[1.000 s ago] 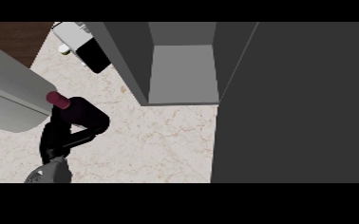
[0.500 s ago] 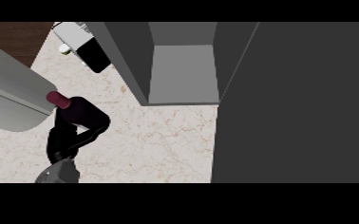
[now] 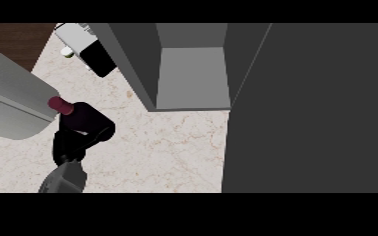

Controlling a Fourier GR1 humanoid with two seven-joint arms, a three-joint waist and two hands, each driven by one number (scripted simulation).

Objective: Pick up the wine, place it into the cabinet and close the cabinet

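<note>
- Your left hand (image 3: 80,132) was curled round the wine bottle (image 3: 60,105). Its dark red top and much of its dark body showed above the fingers.
- The bottle was at the left side of the counter (image 3: 170,150), close to a big grey thing (image 3: 18,102).
- The cabinet (image 3: 192,75) stood open, off to the right of the bottle.
- You needed to lift the bottle straight up first, so it cleared the grey thing, then carry it upright toward the cabinet floor.
- Your right hand did not show.

Marble counter (image 3: 162,150), black-and-white appliance (image 3: 87,50)
</note>
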